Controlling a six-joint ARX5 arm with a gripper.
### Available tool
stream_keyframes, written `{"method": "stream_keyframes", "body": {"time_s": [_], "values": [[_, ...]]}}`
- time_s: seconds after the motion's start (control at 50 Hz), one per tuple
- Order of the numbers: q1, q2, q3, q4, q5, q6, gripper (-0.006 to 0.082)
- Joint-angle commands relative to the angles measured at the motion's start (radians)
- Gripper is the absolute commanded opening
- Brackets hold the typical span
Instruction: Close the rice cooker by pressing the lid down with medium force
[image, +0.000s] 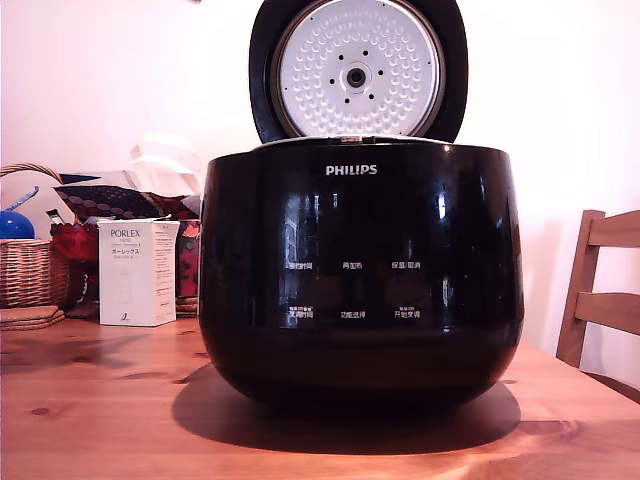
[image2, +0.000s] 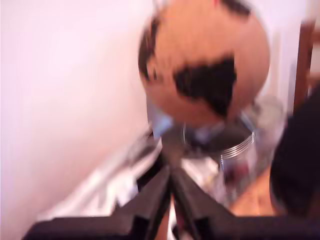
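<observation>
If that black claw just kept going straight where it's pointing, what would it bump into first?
Probably the round globe with brown and black patches. The black gripper, tips together, aims towards it; the wrist view is blurred, so depth is unclear.

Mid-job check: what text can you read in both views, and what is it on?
"PHILIPS": white, on the rice cooker front.
"PORLEX": on the white box.
Button labels on the cooker: Chinese, too small to read.
Box's smaller print: too small.
Wrist view: blurred, no text.
</observation>
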Motion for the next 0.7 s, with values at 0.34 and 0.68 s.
{"method": "stream_keyframes", "body": {"time_s": [0.34, 0.68], "values": [[-0.016, 0.062, 0.11, 0.045, 0.06, -0.009, -0.0021], [-0.04, 0.188, 0.335, -0.023, 0.103, -0.008, -0.0021]]}}
